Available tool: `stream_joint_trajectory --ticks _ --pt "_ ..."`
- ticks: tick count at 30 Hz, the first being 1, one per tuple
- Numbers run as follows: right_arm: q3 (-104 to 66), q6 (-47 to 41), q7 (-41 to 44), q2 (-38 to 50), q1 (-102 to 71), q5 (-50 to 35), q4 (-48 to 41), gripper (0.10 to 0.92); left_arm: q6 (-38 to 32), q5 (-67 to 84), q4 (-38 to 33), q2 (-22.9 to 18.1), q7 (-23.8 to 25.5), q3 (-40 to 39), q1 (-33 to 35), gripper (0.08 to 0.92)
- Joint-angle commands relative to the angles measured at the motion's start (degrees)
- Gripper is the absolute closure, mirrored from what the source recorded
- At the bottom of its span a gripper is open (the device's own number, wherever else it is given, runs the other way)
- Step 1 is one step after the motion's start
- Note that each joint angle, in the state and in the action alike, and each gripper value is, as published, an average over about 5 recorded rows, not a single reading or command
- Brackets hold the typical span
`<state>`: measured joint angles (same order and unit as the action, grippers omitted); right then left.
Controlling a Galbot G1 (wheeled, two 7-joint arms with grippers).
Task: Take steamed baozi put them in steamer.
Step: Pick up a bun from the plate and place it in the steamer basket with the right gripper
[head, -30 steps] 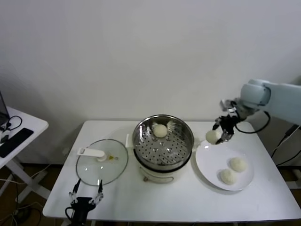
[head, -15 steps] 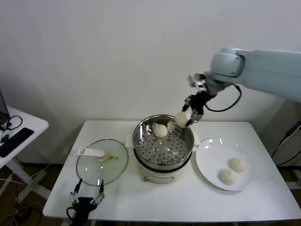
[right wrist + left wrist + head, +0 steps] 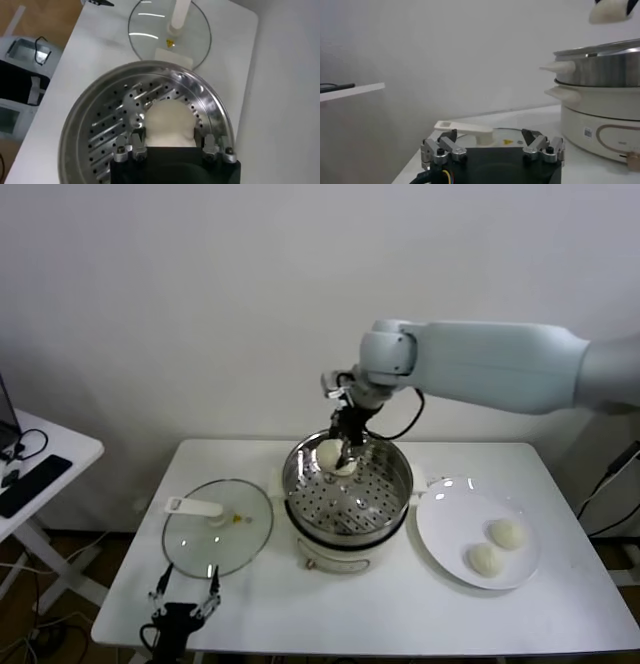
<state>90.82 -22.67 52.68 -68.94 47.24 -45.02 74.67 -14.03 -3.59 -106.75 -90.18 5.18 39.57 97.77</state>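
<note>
**Second bun over the basket, two left on the plate**

Item: small round off-white steamed dough bun (image 3: 169,125), clenched between the fingers of the right tool (image 3: 343,454), held above the far part of the round shiny steel steamer basket (image 3: 392,506). In the head view a pale bun shape (image 3: 329,453) shows at the tool; whether a separate bun lies on the perforated floor beneath it cannot be told.

Container: the basket sits atop a cream-white electric pot base (image 3: 600,127) in the middle of the white desk (image 3: 560,604).

Remaining stock: two more off-white buns (image 3: 506,532) (image 3: 484,559) lie side by side on the flat white plate (image 3: 442,529), just to the right of the steamer.

Beside it: round glass lid with a white handle (image 3: 215,526), flat on the desk to the left of the pot.

Left tool (image 3: 492,149): parked low at the desk's near left edge, fingers spread, holding nothing.

Handling note: judged best to lower the bun until it meets a bare patch of floor away from the wall, then release and rise straight up, so the soft dough neither drops nor sticks.
</note>
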Motion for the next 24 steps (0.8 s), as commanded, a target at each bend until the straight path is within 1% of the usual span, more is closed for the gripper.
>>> stream_joint_trajectory --ticks 1,10,24 --pt "-2.30 -1.29 -2.06 -5.22 -9.24 4.91 -3.75 0.385 -0.31 -0.14 0.48 -0.10 -0.16 0.14 0.06 0.177" --pt "-2.29 -1.09 -2.23 -5.10 -11.41 7.31 -4.18 0.380 -0.77 -0.32 0.85 -0.25 -0.32 0.22 0.03 0.177" --pt "-2.86 0.65 -2.07 -7.01 -12.46 8.71 -7.55 0.381 -1.30 -0.30 0.84 -0.22 -0.61 0.37 -0.09 0.177"
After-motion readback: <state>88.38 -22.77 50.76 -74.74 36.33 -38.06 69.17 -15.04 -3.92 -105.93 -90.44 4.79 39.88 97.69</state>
